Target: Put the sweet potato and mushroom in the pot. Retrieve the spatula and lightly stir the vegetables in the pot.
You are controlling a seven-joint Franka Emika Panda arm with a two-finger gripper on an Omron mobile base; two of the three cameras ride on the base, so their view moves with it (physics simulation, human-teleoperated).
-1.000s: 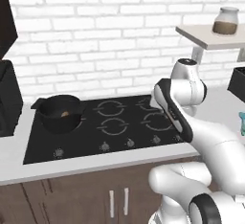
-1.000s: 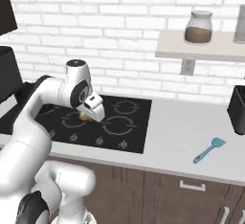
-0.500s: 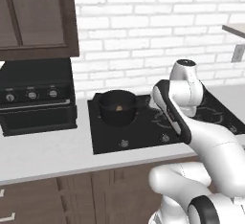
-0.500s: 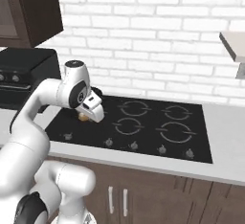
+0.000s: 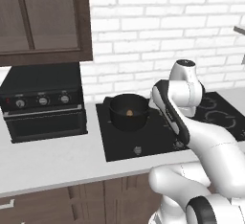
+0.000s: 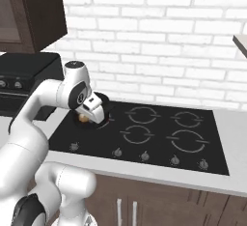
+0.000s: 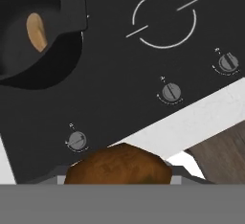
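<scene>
The small orange-tan sweet potato (image 5: 129, 112) lies inside the round matte-black pot (image 5: 128, 111) on the black cooktop (image 6: 144, 138), while the white arm's gripper (image 6: 91, 115), angled down beside the pot, is closed around a brown mushroom (image 7: 118, 166).

pot (image 5: 128, 112): 1 | sweet potato (image 5: 129, 112): 1 | mushroom (image 7: 118, 165): 1 | burners: 5
</scene>
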